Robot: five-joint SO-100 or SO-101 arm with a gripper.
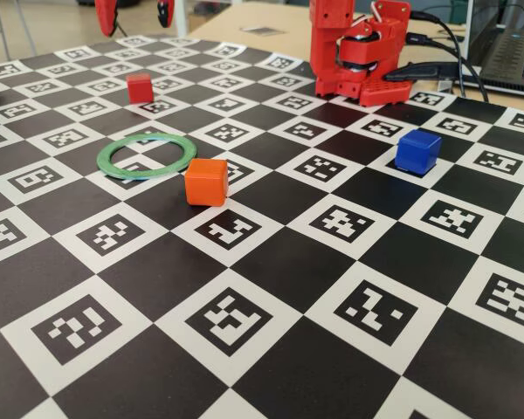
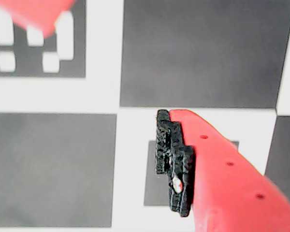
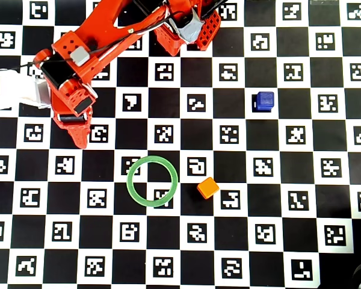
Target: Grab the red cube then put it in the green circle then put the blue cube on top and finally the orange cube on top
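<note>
The red cube point(image 1: 140, 87) sits on the checkered mat at the far left in the fixed view; in the overhead view the arm hides it. The green circle point(image 1: 146, 154) point(image 3: 151, 180) lies flat with nothing inside. Just right of it stands the orange cube point(image 1: 206, 182) point(image 3: 207, 188). The blue cube point(image 1: 417, 150) point(image 3: 265, 101) is alone on the right. My gripper point(image 1: 136, 12) point(image 3: 79, 137) hangs open, high above the red cube, holding nothing. In the wrist view one finger's black pad point(image 2: 174, 164) shows over bare mat. A blurred red shape fills the top left corner there.
The red arm's base point(image 1: 358, 52) stands at the back of the mat, with cables and a laptop point(image 1: 511, 52) behind it on the right. The mat point(image 1: 271, 288) is printed with black squares and markers.
</note>
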